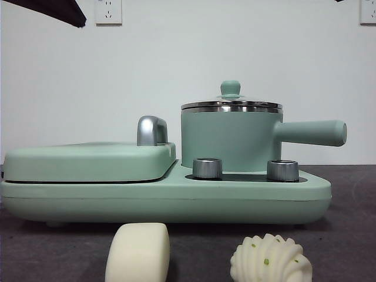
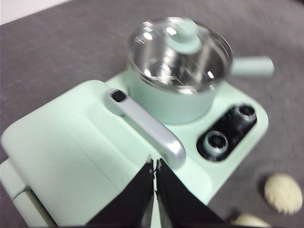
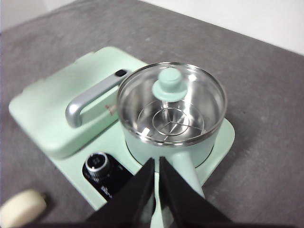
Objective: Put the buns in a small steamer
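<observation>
The small steamer point(image 1: 230, 138) is a mint-green pot with a glass lid and green knob, standing on the right of a green cooker base. The lid is on. Two buns lie on the table in front of the base: a smooth cream bun point(image 1: 138, 252) and a ridged swirl bun point(image 1: 270, 261) with green flecks. My left gripper point(image 2: 154, 164) hovers shut and empty over the flat griddle lid, with the steamer point(image 2: 178, 71) and swirl bun point(image 2: 283, 192) beyond. High above the steamer's point(image 3: 171, 109) long handle, my right gripper point(image 3: 156, 164) is shut and empty. The smooth bun point(image 3: 23, 208) shows at the edge.
The flat green griddle section point(image 1: 88, 161) with a silver handle point(image 1: 151, 130) fills the base's left side. Two steel knobs point(image 1: 207, 168) sit on the base's front below the pot. A black arm tip point(image 1: 59, 10) shows at the top left corner. The table is dark grey.
</observation>
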Controlling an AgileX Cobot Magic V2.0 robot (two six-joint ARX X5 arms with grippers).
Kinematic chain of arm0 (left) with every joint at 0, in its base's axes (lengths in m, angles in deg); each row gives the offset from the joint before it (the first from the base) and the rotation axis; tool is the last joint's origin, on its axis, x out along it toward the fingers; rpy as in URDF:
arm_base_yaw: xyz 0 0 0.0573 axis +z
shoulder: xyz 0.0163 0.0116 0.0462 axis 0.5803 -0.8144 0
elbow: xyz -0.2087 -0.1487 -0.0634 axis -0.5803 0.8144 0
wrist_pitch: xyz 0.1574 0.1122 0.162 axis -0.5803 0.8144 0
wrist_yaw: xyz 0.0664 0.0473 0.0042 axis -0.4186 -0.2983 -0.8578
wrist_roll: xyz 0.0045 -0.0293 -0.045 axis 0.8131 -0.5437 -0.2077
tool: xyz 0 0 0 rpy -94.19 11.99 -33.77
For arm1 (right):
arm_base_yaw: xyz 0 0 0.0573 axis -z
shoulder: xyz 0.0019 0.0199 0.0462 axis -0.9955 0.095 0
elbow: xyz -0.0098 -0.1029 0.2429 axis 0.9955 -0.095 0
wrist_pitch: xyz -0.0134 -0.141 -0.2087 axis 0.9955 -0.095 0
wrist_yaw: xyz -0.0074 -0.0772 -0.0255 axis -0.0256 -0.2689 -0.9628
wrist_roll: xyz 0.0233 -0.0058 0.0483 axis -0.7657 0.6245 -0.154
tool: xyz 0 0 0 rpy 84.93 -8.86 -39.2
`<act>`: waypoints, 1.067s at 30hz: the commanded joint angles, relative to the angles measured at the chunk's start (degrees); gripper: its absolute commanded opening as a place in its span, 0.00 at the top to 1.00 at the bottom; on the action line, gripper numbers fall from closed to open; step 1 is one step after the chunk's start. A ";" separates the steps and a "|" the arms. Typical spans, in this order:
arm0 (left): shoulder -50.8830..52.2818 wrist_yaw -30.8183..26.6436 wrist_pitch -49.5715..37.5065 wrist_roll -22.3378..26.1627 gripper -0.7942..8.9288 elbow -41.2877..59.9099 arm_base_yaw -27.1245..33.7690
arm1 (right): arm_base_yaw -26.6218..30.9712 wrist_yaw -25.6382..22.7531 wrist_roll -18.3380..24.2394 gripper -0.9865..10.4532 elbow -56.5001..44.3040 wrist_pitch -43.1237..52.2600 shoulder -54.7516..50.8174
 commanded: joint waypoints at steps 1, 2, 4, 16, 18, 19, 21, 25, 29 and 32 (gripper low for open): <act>-0.48 0.48 -0.09 6.91 0.82 -1.44 -1.27 | -1.01 -0.02 5.33 0.83 1.01 -0.39 0.22; -0.48 0.48 -0.17 7.10 0.78 -1.44 -1.60 | -1.22 0.00 5.33 0.79 1.01 -0.59 0.24; -0.48 0.48 -0.90 6.97 0.66 -1.44 -2.14 | -1.57 0.00 5.35 0.70 1.01 -0.68 0.24; -3.76 0.48 -13.27 -0.09 0.57 -1.44 -6.32 | -1.86 -0.02 4.52 0.64 1.01 -0.63 0.20; -5.88 0.48 -17.25 -1.77 0.57 -1.44 -7.80 | -1.86 -0.04 4.37 0.64 1.01 -0.61 0.20; -7.15 0.48 -19.43 -2.95 0.57 -1.44 -8.66 | -1.86 -0.02 4.22 0.64 1.01 -0.61 0.20; -10.05 0.48 -23.96 -4.92 0.57 -1.44 -10.10 | -1.86 -0.02 3.56 0.64 1.01 -0.59 0.20; -17.09 0.46 -34.21 -7.58 0.58 -1.44 -12.31 | -1.86 -0.02 3.06 0.64 1.01 -0.50 0.20; -24.74 -0.13 -45.66 -10.10 0.59 -1.84 -14.01 | -1.84 -0.02 3.06 0.64 1.01 -0.37 0.20; -30.29 -2.23 -50.56 -11.06 0.61 -3.76 -14.82 | -1.86 -0.02 3.06 0.64 1.01 -0.37 0.20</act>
